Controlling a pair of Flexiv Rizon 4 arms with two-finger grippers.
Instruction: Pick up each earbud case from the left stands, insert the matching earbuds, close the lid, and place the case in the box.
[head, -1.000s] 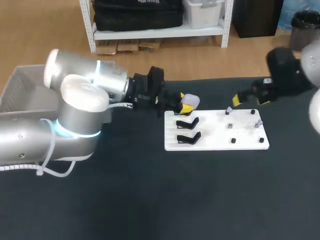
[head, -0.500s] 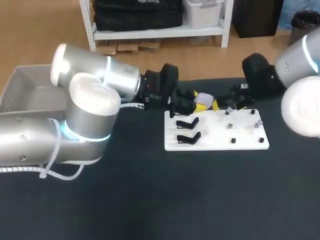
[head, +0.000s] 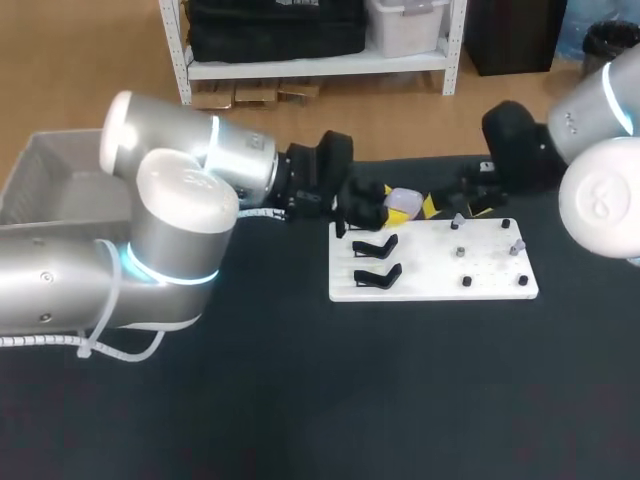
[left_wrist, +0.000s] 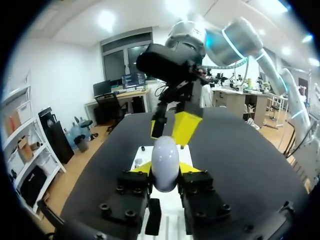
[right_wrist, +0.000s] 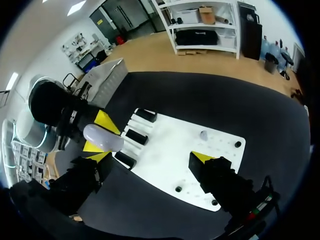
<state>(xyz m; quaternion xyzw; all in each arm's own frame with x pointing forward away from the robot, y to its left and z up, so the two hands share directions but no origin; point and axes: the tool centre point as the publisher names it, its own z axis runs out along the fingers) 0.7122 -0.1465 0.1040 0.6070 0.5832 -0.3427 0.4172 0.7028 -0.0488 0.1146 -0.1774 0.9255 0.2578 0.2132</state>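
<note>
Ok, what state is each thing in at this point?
Case: held in the air, lid looks shut.
Left gripper: shut on the case.
Right gripper: open, empty.
Stands: all three empty.
Earbuds: standing on the board, not in the case.

case: pale lavender, rounded earbud case (head: 404, 200) is sitting pinched from both sides in the left gripper (left_wrist: 165, 172) jaws, hanging off the counter (head: 300, 400) at the far-left corner of the white board (head: 430, 292).
stands: black stands (head: 375, 245) are lying in a row along the board's left end; the right wrist view is showing three.
earbuds: two small pale earbuds (head: 458, 221) are sitting on the board's right half among dark pegs, too small for detail.
box: grey box (head: 40, 170) is sitting at the counter's far left, well apart from the board.
</note>
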